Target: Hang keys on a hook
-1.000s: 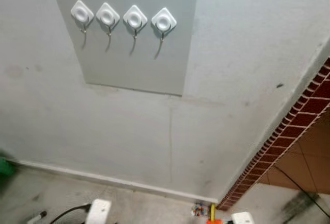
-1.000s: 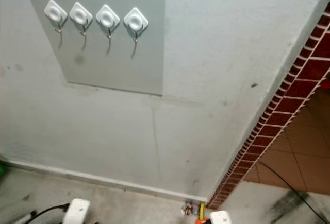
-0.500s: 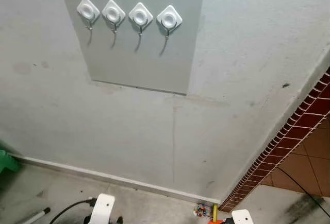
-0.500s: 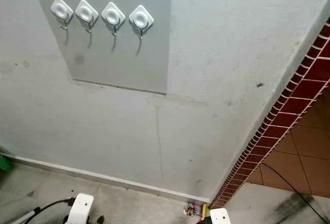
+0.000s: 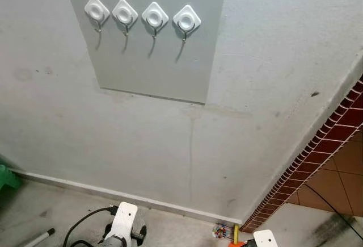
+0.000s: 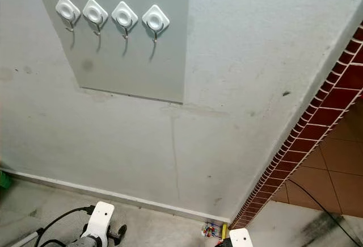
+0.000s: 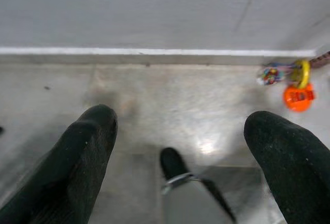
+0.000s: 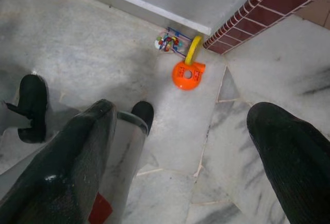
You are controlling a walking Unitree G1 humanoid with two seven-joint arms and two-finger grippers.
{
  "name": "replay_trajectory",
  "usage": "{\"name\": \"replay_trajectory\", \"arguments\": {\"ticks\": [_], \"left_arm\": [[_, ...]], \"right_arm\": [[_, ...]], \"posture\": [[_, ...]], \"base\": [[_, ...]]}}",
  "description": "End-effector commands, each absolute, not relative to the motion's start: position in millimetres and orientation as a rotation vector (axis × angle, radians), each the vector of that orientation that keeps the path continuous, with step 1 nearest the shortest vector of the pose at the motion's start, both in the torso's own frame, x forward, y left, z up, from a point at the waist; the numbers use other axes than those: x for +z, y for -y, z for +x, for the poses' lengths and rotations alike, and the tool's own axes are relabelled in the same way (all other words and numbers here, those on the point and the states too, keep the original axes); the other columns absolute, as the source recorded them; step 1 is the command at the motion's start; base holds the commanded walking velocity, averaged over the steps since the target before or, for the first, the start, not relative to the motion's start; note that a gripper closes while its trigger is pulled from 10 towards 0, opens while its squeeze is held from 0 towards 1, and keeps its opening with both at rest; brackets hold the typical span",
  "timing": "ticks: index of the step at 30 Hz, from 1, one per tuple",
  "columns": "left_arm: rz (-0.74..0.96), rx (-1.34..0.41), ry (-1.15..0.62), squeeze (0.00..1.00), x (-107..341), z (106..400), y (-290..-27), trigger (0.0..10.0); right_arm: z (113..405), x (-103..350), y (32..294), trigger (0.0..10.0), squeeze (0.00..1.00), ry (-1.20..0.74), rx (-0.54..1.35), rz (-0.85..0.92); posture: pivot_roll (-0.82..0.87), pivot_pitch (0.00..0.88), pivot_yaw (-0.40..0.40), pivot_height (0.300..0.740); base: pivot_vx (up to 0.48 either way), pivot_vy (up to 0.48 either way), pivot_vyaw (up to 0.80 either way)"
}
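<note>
Here a grey wall [image 5: 272,76] carries a darker grey panel [image 5: 153,65] at its upper left. Along the panel's top edge runs a row of four white diamond-shaped hooks [image 5: 142,15], each with a small metal hook hanging under it; nothing hangs on any of them. A white skirting strip [image 5: 113,193] runs along the foot of the wall, and the wall's right edge meets a band of red brick tiles [image 5: 317,162].

The keys [image 8: 188,69], with an orange round tag and a yellow loop, lie on the pale marble floor [image 8: 103,64] in the corner where the skirting meets the brick band, just beside a small cluster of coloured beads [image 8: 167,42].

The left gripper [image 7: 180,167] points down at the floor near the skirting, its two black fingers spread wide with nothing between them. The right gripper [image 8: 180,157] hangs over the floor short of the keys, its fingers [image 8: 77,157] also wide apart and holding nothing. A black cable [image 5: 85,224] runs back along the left arm.
</note>
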State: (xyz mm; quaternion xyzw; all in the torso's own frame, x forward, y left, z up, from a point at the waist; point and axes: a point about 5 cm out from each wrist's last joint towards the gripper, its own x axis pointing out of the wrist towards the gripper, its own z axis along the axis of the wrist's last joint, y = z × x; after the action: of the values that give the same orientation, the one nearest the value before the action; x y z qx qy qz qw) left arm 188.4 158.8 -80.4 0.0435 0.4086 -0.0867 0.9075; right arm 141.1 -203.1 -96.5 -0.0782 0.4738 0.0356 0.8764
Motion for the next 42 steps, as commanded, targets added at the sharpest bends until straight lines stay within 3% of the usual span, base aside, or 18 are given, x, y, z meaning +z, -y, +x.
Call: {"name": "replay_trajectory", "arguments": {"ticks": [1,20,42], "left_arm": [[0.068,-0.148,-0.85,0.0,-80,188,-163,10.0],[0.049,-0.153,-0.819,0.0,-74,201,-161,10.0],[0.032,-0.128,-0.857,0.0,-81,186,-164,10.0]], "right_arm": [[145,-95,204,10.0,0.0,-0.967,0.06,-0.159],[155,-92,195,10.0,0.0,-0.94,0.095,-0.139],[148,-95,193,10.0,0.0,-0.957,0.136,-0.189]], "posture": [[-0.02,0.005,0.008,0.74],[-0.02,0.0,0.018,0.74],[-0.01,0.0,0.008,0.74]], "base": [[0.0,0.0,0.0],[0.0,0.0,0.66],[0.0,0.0,0.79]]}}
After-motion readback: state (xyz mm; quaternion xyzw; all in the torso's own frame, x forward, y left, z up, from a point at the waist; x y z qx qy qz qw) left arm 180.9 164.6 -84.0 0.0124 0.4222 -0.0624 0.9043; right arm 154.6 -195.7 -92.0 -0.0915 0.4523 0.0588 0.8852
